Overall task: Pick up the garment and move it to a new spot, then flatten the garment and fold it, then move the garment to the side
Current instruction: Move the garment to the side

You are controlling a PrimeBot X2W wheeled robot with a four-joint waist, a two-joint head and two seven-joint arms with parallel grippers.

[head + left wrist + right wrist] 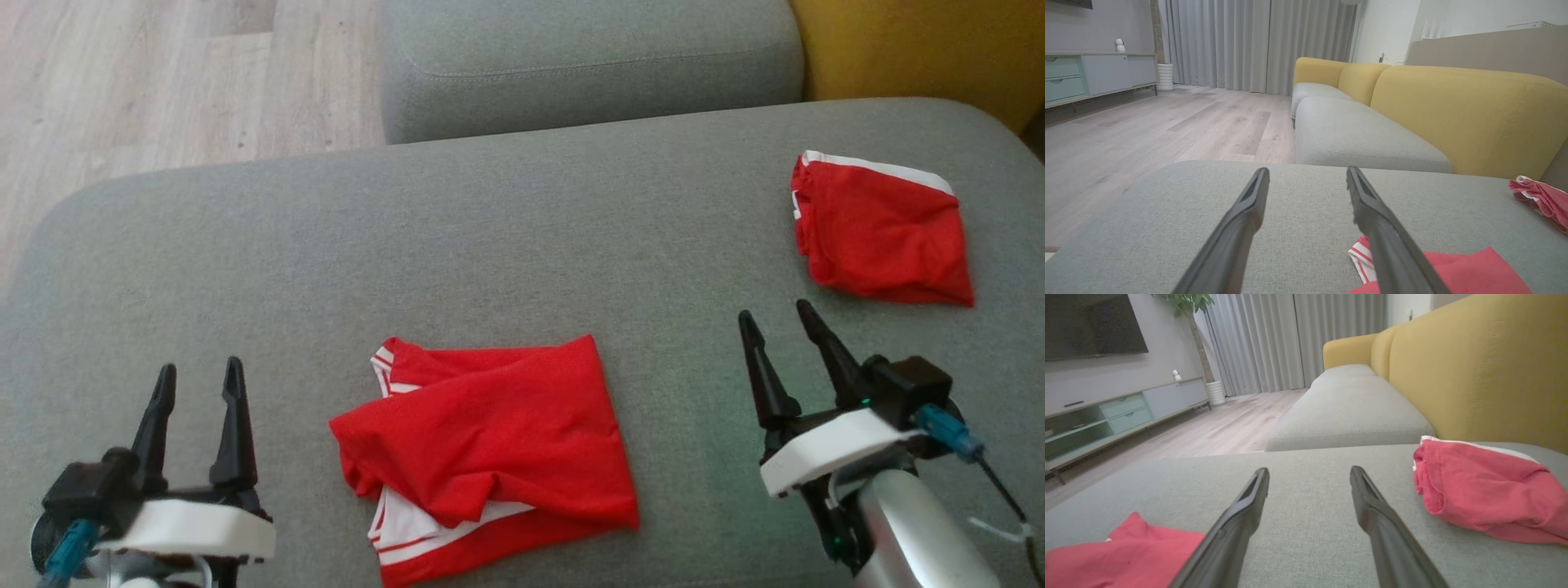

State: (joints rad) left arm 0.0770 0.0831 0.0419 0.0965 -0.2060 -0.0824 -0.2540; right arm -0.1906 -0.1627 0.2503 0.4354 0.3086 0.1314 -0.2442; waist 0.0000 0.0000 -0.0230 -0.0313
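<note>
Head view: both claws spread, empty. Left claw (201, 365) hovers left of centre garment (490, 441); right claw (774, 310) near folded garment (882, 233). Folded garment sits compact at far right of sofa (490, 229); I judge that one done, set aside. Centre garment lies rumpled, half-doubled, white trim showing. I reckon pick-up, flattening, fold, shift still left.

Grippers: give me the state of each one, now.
Left gripper: open, holding nothing.
Right gripper: open, holding nothing.
</note>
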